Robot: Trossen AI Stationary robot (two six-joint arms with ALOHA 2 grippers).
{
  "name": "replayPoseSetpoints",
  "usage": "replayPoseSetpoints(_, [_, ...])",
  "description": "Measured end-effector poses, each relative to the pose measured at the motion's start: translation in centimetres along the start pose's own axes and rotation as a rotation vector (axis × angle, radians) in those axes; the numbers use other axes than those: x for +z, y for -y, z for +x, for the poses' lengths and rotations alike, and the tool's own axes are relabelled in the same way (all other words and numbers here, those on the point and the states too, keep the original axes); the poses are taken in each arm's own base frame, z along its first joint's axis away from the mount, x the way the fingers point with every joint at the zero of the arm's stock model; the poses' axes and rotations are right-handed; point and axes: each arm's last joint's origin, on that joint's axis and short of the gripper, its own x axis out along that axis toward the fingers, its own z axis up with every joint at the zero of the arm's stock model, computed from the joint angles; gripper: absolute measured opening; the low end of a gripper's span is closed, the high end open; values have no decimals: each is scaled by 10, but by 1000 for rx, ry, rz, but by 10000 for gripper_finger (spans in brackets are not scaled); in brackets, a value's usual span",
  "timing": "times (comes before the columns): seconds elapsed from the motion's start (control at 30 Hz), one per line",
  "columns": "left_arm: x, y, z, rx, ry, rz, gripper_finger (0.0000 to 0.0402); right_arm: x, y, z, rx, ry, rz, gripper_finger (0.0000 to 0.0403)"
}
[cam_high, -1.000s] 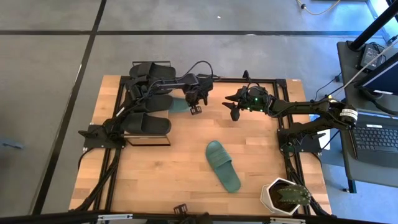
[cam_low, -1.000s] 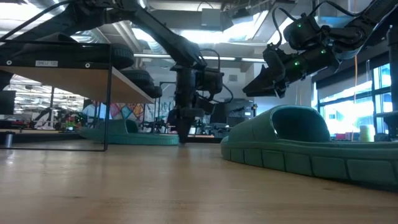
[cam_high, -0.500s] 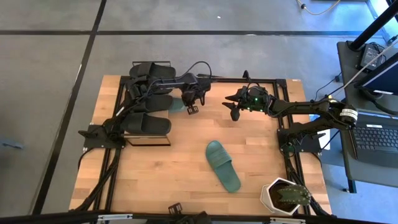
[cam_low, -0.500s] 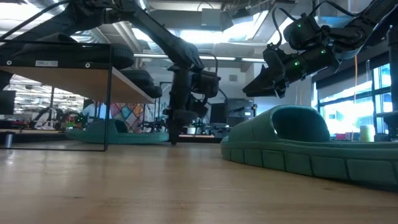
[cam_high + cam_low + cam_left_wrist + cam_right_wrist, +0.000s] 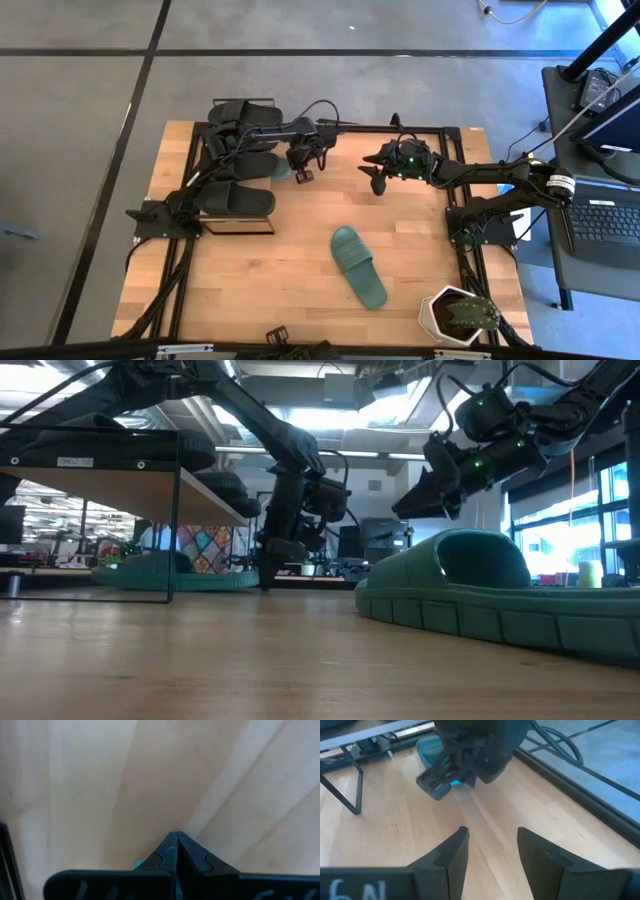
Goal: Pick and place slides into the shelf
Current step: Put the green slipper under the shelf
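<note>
left gripper (image 5: 301, 172): fingers clenched, empty, tips down on tabletop (image 5: 260, 280) at heel of teal slide (image 5: 285, 168) lying half under shelf (image 5: 240, 215) | black slides (image 5: 236, 198) on shelf | right gripper (image 5: 376, 176): fingers parted, empty, hovering mid-tabletop | second teal slide (image 5: 358, 265) loose on tabletop, well apart from shelf | potted plant (image 5: 459, 315) at corner

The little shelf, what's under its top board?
Under the shelf lies a teal slide, poking out beside the shut left gripper. Black slides on top cover whatever else is underneath.
</note>
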Motion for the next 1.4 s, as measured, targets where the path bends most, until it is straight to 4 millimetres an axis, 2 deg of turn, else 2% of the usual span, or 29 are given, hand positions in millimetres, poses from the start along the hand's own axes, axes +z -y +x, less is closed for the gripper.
replayPoseSetpoints(0.3, [-1, 0, 0, 0, -12, 17, 0, -1, 0, 0, -1, -11, 4, 169])
replayPoseSetpoints(0.43, [-2, 3, -9, 3, 15, 35, 0, -1, 0, 0, -1, -11, 4, 169])
replayPoseSetpoints(0.6, [-9, 3, -31, 8, 54, 35, 0, -1, 0, 0, -1, -11, 4, 169])
replayPoseSetpoints(0.7, [-18, -4, -52, 7, 96, 38, 0, -1, 0, 0, -1, -11, 5, 169])
replayPoseSetpoints(0.8, [-31, -10, -81, -78, 189, 62, 0, -1, 0, 0, -1, -9, 5, 169])
replayPoseSetpoints(1.0, [-78, -27, -162, -244, 509, 128, 0, -1, 0, 0, -1, -9, 4, 169])
replayPoseSetpoints(1.17, [-143, -45, -228, -306, 838, 161, 0, -2, 0, 0, -2, -23, 5, 169])
replayPoseSetpoints(1.27, [-187, -47, -248, -357, 1047, 218, 0, -3, 0, 0, -3, -29, 3, 169])
replayPoseSetpoints(1.4, [-246, -40, -246, -370, 1276, 263, 0, -3, 0, 0, -3, -29, 2, 169])
